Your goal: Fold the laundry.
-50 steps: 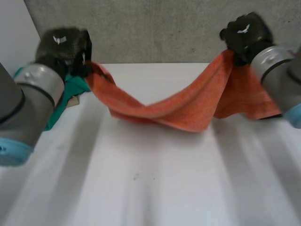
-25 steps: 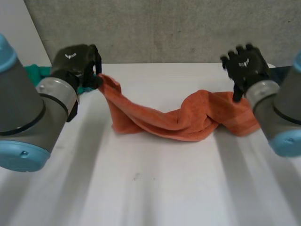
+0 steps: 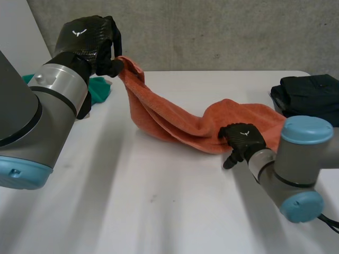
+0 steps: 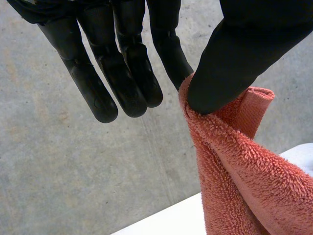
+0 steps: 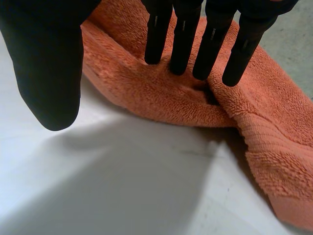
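An orange towel (image 3: 180,124) stretches from my raised left hand (image 3: 87,42) down onto the white table (image 3: 159,211), and its right end lies bunched there. In the left wrist view, my left hand (image 4: 244,54) pinches a corner of the towel (image 4: 234,171) between thumb and a finger, with the other fingers straight. My right hand (image 3: 243,138) sits low at the towel's near edge on the right. In the right wrist view, its straight fingers (image 5: 186,44) point down onto the towel (image 5: 156,93), and the thumb is apart over bare table, holding nothing.
A green cloth (image 3: 98,89) lies at the back left, behind my left arm. A pile of dark folded clothes (image 3: 310,92) sits at the back right. A grey wall (image 3: 212,32) stands behind the table's far edge.
My right hand has let go of the towel's right end, which dropped onto the table, and has come down to the towel's near edge. My left hand kept its corner and rose a little.
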Action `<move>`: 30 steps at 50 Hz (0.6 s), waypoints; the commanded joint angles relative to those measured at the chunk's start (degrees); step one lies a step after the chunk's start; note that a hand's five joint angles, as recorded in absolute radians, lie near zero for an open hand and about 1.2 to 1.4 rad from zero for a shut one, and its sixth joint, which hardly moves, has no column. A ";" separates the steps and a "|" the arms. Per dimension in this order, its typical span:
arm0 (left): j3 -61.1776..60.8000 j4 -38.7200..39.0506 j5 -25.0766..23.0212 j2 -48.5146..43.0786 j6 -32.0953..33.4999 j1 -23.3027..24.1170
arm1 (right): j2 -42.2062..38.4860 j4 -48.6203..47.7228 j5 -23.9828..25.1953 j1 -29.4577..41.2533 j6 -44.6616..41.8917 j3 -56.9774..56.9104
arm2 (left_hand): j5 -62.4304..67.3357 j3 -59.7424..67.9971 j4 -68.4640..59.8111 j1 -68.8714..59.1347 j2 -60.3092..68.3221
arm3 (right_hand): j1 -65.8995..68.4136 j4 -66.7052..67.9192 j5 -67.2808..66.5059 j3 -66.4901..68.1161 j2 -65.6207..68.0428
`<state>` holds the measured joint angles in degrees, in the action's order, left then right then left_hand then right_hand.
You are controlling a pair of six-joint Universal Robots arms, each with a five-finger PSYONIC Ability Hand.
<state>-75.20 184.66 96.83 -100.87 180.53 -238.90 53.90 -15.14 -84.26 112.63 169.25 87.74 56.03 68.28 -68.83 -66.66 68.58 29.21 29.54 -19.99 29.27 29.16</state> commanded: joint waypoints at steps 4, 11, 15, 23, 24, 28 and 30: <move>0.32 -0.09 0.03 -0.02 -0.35 0.72 | -8.72 0.46 -2.84 1.71 -0.32 -11.27 | 13.97 11.72 -11.17 -13.34 11.42 | 11.14 10.80 -10.36 11.07 11.18; 1.02 -0.18 0.29 0.76 -2.90 0.37 | -10.75 -0.77 -4.50 2.07 -0.15 -14.88 | 13.97 11.72 -11.17 -13.34 11.42 | 50.79 50.46 -50.01 50.73 50.84; 1.63 0.08 2.75 2.26 -2.81 -1.12 | -2.94 0.20 -5.48 1.36 -1.02 -12.77 | 13.97 11.72 -11.17 -13.34 11.42 | 50.79 50.46 -50.01 50.73 50.84; 3.13 -0.44 3.72 2.87 -2.20 -8.24 | 22.02 21.70 2.25 -5.39 -13.66 -17.42 | 13.97 11.72 -11.17 -13.34 11.42 | 50.79 50.46 -50.01 50.73 50.84; 2.95 -0.62 3.72 2.88 -2.20 -8.68 | 24.39 27.21 4.43 -8.19 -17.77 -19.51 | 13.97 11.72 -11.17 -13.34 11.42 | 50.79 50.46 -50.01 50.73 50.84; 1.81 -1.93 3.72 2.61 -2.28 -8.95 | 26.26 38.91 7.61 -11.99 -24.56 -24.53 | 13.97 11.72 -11.17 -13.34 11.42 | 50.79 50.46 -50.01 50.73 50.84; -0.03 -2.81 3.55 2.09 -2.28 -8.95 | 25.99 42.28 8.32 -12.43 -25.54 -25.68 | 13.97 11.72 -11.17 -13.34 11.42 | 50.79 50.46 -50.01 50.73 50.84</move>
<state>-72.74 183.59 100.67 -98.07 178.27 -247.39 78.15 14.03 -79.60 104.28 150.64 67.45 56.03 68.28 -68.84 -66.66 68.59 62.76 68.56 -55.33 68.09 67.42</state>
